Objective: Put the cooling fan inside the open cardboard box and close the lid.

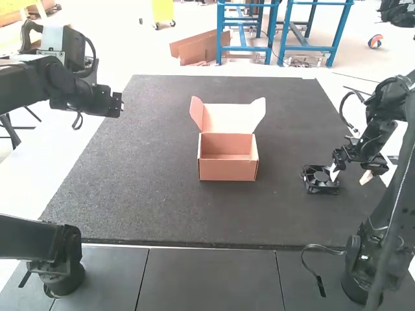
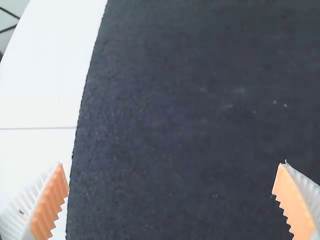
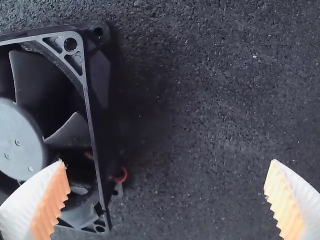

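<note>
R gripper (image 3: 167, 205) spread, fan (image 3: 45, 125) by one fingertip.

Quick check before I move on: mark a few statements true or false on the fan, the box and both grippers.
1. The cooling fan lies on the mat, to the right of the cardboard box. True.
2. The lid is shut. False: it stands open at the box's far side.
3. The right gripper is shut on the fan. False: it is open, with one finger over the fan and the other out over the mat.
4. The left gripper is open, near the mat's left edge. True.
</note>
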